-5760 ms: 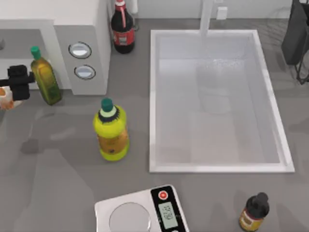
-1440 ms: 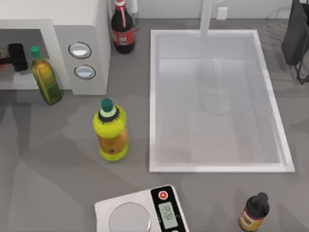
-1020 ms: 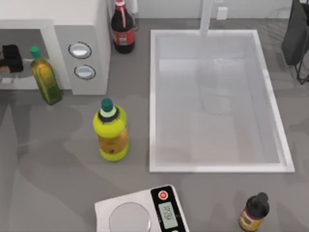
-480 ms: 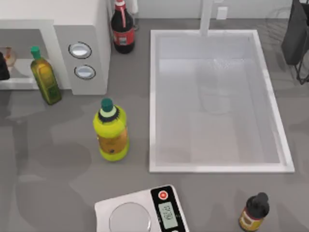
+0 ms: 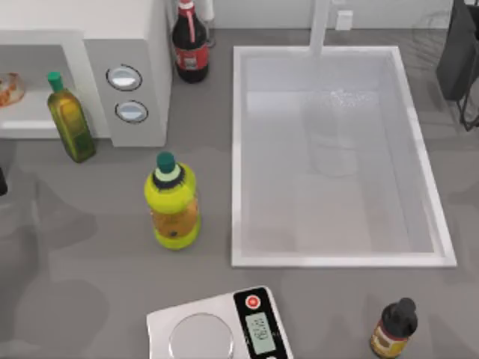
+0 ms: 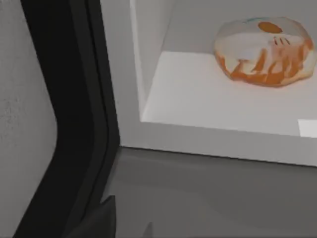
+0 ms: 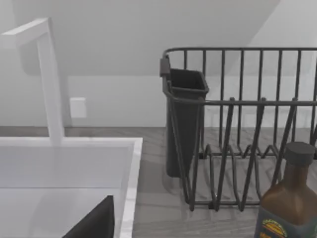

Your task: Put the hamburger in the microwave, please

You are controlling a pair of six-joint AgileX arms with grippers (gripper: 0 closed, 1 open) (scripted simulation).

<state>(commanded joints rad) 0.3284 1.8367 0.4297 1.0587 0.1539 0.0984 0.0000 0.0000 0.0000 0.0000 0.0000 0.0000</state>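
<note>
Since the hamburger (image 6: 265, 52) lay loose on the white floor of the microwave (image 5: 142, 67), well inside the edge, we judged the main job was done. What was left was getting the arm out of the way.

Our left gripper (image 6: 126, 229) hung low over the grey table, just outside the front of the microwave. Its two tips stood apart with nothing between them, so it was open and held nothing. The black door (image 6: 64, 99) stood wide open close beside it. A bottle (image 5: 69, 120) with a green cap stood near the front of the microwave too, on the other side.

To do this step well, we thought the arm should go straight back and up, slowly. It should not swing sideways, or it could bump the door or knock the bottle over. It should not reach in again either, because a poke could roll the hamburger out.

Our right gripper (image 7: 96, 223) waited by the sink and the dish rack (image 7: 237, 124). We could not tell if it was open or closed.
</note>
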